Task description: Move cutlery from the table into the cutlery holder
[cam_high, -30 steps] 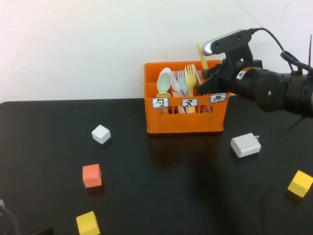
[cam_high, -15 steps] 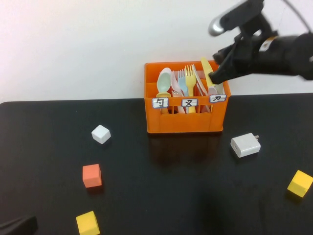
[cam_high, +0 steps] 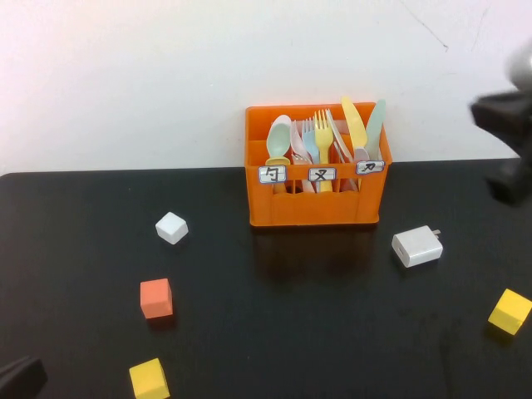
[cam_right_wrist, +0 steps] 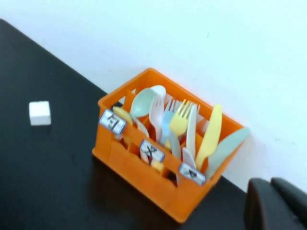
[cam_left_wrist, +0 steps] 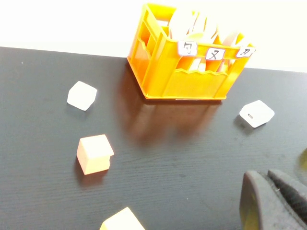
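The orange cutlery holder (cam_high: 314,199) stands at the back middle of the black table (cam_high: 283,316). Spoons and forks fill its left and middle compartments, among them a yellow fork (cam_high: 322,133). A yellow knife (cam_high: 355,125) and a mint-green knife (cam_high: 376,126) lean upright in its right compartment. No cutlery lies on the table. My right gripper (cam_right_wrist: 268,182) is shut and empty, raised well to the right of the holder (cam_right_wrist: 158,163); it shows as a dark blur (cam_high: 503,150) at the edge. My left gripper (cam_left_wrist: 264,175) is shut and empty, raised at the front left.
A white charger plug (cam_high: 417,246) lies right of the holder. A white cube (cam_high: 171,227), an orange cube (cam_high: 155,298) and a yellow cube (cam_high: 149,379) sit on the left. Another yellow cube (cam_high: 509,311) sits at the right. A white wall runs behind the table.
My right gripper let go of the yellow knife in the holder's right compartment, then rose and pulled away to the right, shutting as it went. The left gripper stayed shut.
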Robot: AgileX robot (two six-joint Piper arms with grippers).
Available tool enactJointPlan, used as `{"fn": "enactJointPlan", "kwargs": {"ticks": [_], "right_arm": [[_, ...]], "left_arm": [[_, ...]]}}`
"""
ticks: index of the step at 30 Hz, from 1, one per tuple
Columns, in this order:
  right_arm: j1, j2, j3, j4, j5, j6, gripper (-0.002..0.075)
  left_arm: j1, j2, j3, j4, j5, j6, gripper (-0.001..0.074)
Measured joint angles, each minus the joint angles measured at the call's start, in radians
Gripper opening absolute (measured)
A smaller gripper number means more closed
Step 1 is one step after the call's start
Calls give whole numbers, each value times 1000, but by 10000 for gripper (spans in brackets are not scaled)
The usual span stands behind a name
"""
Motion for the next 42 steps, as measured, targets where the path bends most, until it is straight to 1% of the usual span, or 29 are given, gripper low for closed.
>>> {"fn": "enactJointPlan", "kwargs": {"ticks": [4, 15, 20, 28, 42], "right_arm": [[0, -160, 121, 2, 16, -12, -2], [0, -539, 456, 2, 186, -15, -2], [0, -699, 581, 2, 231, -15, -2], [0, -824, 633, -4, 317, -15, -2], [0, -830, 633, 12, 351, -15, -2]], "left_arm": [[0, 0, 0, 5, -2, 0, -1], [0, 0, 11, 48, 8, 0, -1], [0, 0, 11, 53, 8, 0, -1], [0, 0, 11, 54, 16, 0, -1], [0, 0, 11, 55, 16, 0, -1]]}}
